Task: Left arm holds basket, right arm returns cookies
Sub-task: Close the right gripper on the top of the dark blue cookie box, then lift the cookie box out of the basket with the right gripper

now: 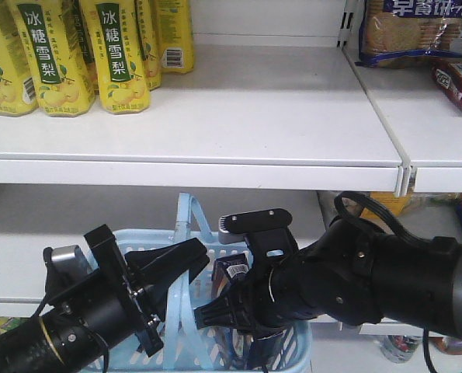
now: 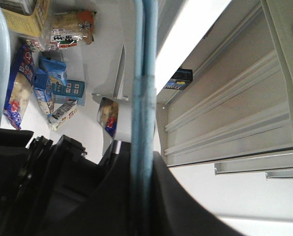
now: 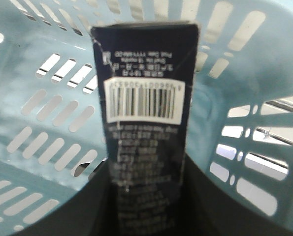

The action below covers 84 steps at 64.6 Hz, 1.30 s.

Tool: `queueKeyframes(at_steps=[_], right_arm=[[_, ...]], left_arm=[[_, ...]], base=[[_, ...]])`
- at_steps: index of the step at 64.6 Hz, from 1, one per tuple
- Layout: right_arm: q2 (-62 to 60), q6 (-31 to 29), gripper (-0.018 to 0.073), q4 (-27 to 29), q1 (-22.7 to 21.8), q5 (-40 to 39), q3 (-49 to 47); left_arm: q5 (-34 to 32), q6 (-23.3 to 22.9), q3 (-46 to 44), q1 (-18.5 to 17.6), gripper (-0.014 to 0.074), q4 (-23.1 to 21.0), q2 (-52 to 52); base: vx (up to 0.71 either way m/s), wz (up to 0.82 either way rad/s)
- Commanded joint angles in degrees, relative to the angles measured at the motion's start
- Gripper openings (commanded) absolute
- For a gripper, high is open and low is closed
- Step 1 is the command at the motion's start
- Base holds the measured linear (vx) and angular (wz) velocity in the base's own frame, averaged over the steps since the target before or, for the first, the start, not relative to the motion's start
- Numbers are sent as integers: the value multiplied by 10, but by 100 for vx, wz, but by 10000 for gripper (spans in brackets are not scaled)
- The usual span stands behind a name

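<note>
Light blue basket (image 1: pixel 294 351): swing handle clamped in left tool (image 1: pixel 192 261). Navy cookie box (image 3: pixel 144 98), barcode label showing: held upright inside basket, gripped by right tool (image 1: pixel 227 308). Shelf (image 1: pixel 254 116) above.

White shelf (image 1: pixel 238 101) bearing yellow bottles (image 1: pixel 122 54); biscuit packs (image 1: pixel 417 31) on neighbouring shelf (image 1: pixel 440 124).

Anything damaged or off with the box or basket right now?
Only minor: the cookie box, gripped by the right gripper inside the basket, shows whitish scuffs along its upper-left edge in the right wrist view. Basket slots look intact; left gripper grips its handle. Nothing spilled.
</note>
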Motion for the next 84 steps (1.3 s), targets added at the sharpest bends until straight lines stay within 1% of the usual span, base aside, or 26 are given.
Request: queueKeyframes(at_steps=[1,18,47,84], right_arm=[[-17,-3,-17,-4,-1,-26,-16],[-20,-7,-11,-3,-1,-22,-16],[-78,-7,-11,-3,-1,-11,-16],[-165,-7,-11,-2,-1,53,-16]], left_arm=[[-165,0,-16,-4,0,-10,-19],[-165,0,-16,-4,0,-10,-19],[-165,0,-16,-4,0,-10,-19],[-165,0,-16,-4,0,-10,-19]], base=[[0,0],[0,0],[0,0],[0,0]])
